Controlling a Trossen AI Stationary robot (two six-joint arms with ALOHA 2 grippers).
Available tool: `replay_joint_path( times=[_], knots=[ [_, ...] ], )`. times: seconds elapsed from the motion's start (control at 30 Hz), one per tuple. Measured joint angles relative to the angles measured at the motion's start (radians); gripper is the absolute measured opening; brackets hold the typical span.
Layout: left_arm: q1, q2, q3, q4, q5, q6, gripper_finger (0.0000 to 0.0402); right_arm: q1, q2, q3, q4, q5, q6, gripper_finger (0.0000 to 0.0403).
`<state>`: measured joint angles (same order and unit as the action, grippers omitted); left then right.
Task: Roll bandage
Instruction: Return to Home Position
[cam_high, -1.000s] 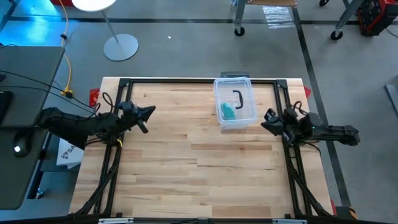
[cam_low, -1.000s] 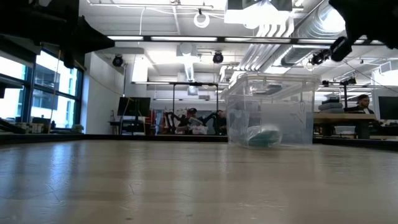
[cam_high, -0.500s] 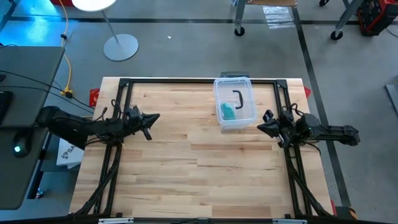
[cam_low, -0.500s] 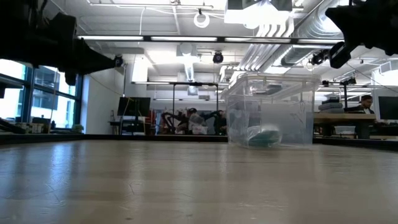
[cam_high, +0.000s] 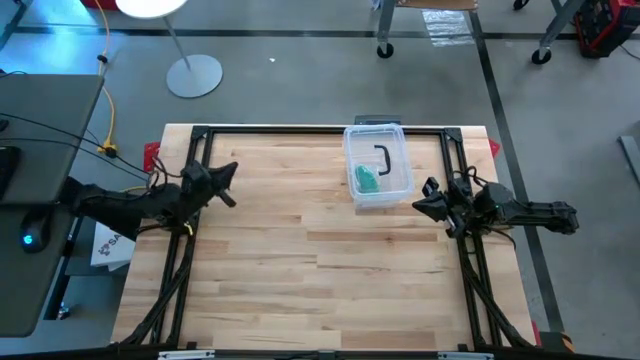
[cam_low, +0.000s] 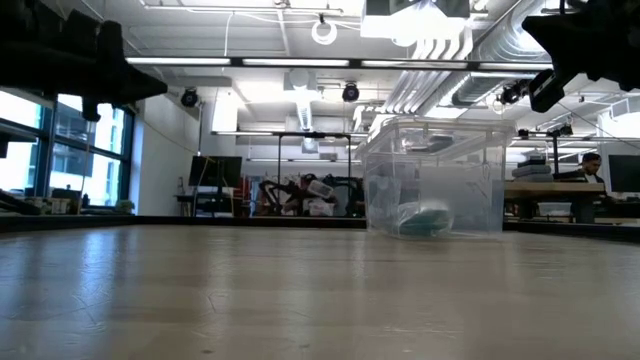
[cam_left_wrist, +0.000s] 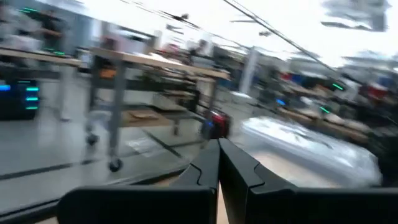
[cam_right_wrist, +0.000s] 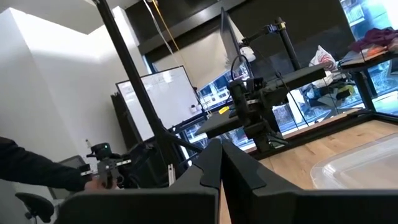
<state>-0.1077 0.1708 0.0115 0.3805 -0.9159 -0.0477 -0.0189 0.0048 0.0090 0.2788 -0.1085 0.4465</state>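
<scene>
Above the wooden tabletop (cam_high: 320, 270) both arms are held high at the side edges, about halfway back. The left arm (cam_high: 130, 205) reaches in from the left edge, and the left jaws are clenched with nothing between them, fingers (cam_left_wrist: 208, 171) pressed flat together in the left wrist view. The right arm (cam_high: 520, 212) comes in from the right edge. The right jaws are likewise clenched on nothing, their fingers (cam_right_wrist: 211, 165) meeting in the right wrist view. Farther back, toward the far edge and right of centre, stands the clear plastic box (cam_high: 400, 190) with its lid on and a black handle (cam_high: 383, 158) on top. The bandage (cam_high: 368, 181) lies inside it as a small green roll on the box floor, in the nearer left part. The right jaws point at the box's near right corner, close to it but apart, while the left jaws are well apart from it across the tabletop. Beyond the table, a person (cam_low: 590, 165) sits at a bench.
</scene>
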Motion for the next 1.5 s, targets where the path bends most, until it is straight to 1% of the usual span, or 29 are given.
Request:
replay_joint_path(
  times=[0.1,0.2,0.27,0.33,0.4,0.53,0.63,0.7,0.83,0.97,1.5],
  knots=[
    [0.02,-0.098,0.0,-0.146,0.153,-0.05,0.0,0.0,0.0,0.0,-0.005,-0.002,-0.009,0.0],
    [0.035,-0.163,0.0,-0.316,0.399,-0.138,0.0,0.0,0.0,0.0,-0.014,-0.018,-0.027,0.0],
    [0.038,-0.159,0.001,-0.324,0.579,-0.113,0.0,0.0,0.0,0.0,-0.023,-0.022,-0.041,0.0],
    [0.04,-0.157,0.001,-0.344,0.702,-0.088,0.0,0.0,0.0,0.0,-0.036,-0.026,-0.057,0.0],
    [0.04,-0.143,0.001,-0.354,0.777,-0.062,0.0,0.0,0.0,0.0,-0.044,-0.032,-0.077,0.0],
    [0.041,-0.114,0.001,-0.363,0.826,0.0,0.0,0.0,0.001,0.0,-0.085,-0.022,-0.085,0.0],
    [0.041,-0.087,0.001,-0.364,0.829,0.09,0.0,0.0,0.001,0.0,-0.155,0.047,-0.003,0.0],
    [0.041,-0.074,0.001,-0.364,0.828,0.112,0.0,0.0,0.001,0.0,-0.201,0.067,0.048,0.0],
    [0.041,-0.065,0.001,-0.364,0.828,0.081,0.0,0.0,0.004,0.0,-0.264,0.073,0.096,0.0],
    [0.041,-0.065,0.001,-0.362,0.825,0.051,0.0,0.0,0.006,0.001,-0.264,0.073,0.096,0.0],
    [0.041,-0.065,0.001,-0.362,0.825,0.051,0.0,0.0,0.007,0.002,-0.268,0.072,0.096,0.0]
  ],
)
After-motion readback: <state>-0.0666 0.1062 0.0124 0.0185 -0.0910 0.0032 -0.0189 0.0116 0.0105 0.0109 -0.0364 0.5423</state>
